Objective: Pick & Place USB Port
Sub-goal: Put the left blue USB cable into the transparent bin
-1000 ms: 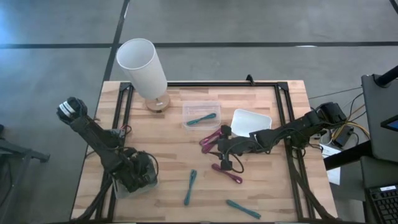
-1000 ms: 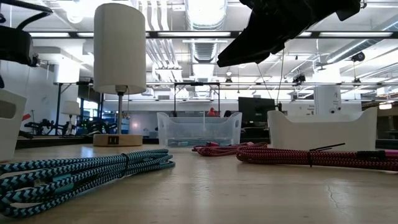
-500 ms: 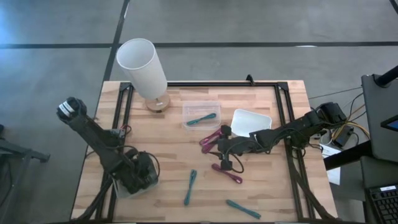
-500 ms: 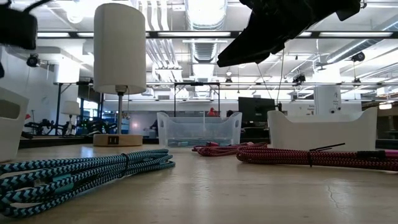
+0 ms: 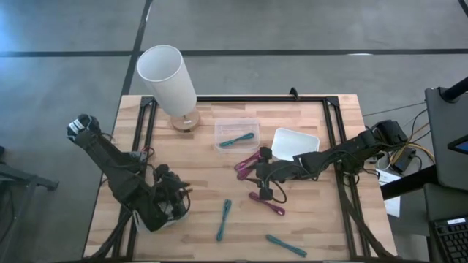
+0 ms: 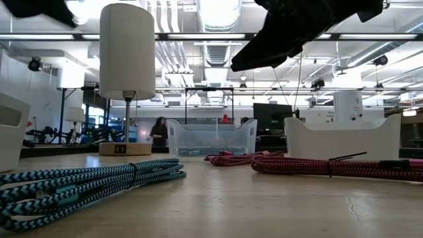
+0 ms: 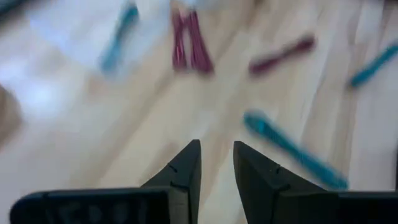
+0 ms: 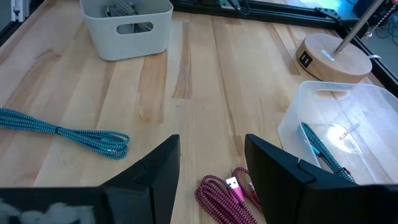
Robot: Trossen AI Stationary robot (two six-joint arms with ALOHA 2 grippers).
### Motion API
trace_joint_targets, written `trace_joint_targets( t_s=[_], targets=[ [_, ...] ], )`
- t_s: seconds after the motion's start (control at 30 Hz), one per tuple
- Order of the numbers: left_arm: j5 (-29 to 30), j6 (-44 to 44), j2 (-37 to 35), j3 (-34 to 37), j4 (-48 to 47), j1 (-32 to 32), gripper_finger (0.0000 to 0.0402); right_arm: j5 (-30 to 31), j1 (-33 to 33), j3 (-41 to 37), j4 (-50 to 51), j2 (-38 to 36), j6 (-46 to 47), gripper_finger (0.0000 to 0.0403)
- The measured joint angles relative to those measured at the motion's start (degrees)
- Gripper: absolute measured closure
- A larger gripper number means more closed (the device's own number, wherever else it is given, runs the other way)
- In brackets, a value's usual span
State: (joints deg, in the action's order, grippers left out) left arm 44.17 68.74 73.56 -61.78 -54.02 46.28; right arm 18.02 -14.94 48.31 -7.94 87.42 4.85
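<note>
With its fingers partly spread and empty, the right gripper (image 5: pixel 257 169) hovers just beside the magenta cable (image 5: pixel 247 161), near the clear bin (image 5: pixel 237 135); the grasp should drop squarely over the bundle's middle before closing. The left gripper (image 7: pixel 216 167), narrowly parted and holding nothing, waits well apart from the bin. Only the right wrist view shows the cable's USB plug (image 8: pixel 235 183); the high view shows both arms.

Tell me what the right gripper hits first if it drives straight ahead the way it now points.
Probably the bare wooden table; the coiled red cable lies below the path of the partly open right gripper. Depth is uncertain.
</note>
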Motion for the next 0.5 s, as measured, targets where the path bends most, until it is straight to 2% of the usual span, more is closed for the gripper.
trace_joint_targets(
  t_s=[0.1, 0.27, 0.5],
  targets=[
    [4.66, -2.41, 0.0, -2.18, 0.23, -1.4, 0.0314, 0.0, -0.02, -0.02, 0.02, 0.04, 1.0, 0.0225],
    [5.16, -8.62, 0.0, -2.37, 4.67, -5.01, 0.0314, 0.0, -0.02, -0.02, 0.02, 0.04, 1.19, 0.0225],
    [-3.47, -17.63, 1.78, 0.01, 13.79, -10.44, 0.0314, -0.03, -0.04, -0.01, 0.03, 0.66, 1.19, 0.0225]
  ],
)
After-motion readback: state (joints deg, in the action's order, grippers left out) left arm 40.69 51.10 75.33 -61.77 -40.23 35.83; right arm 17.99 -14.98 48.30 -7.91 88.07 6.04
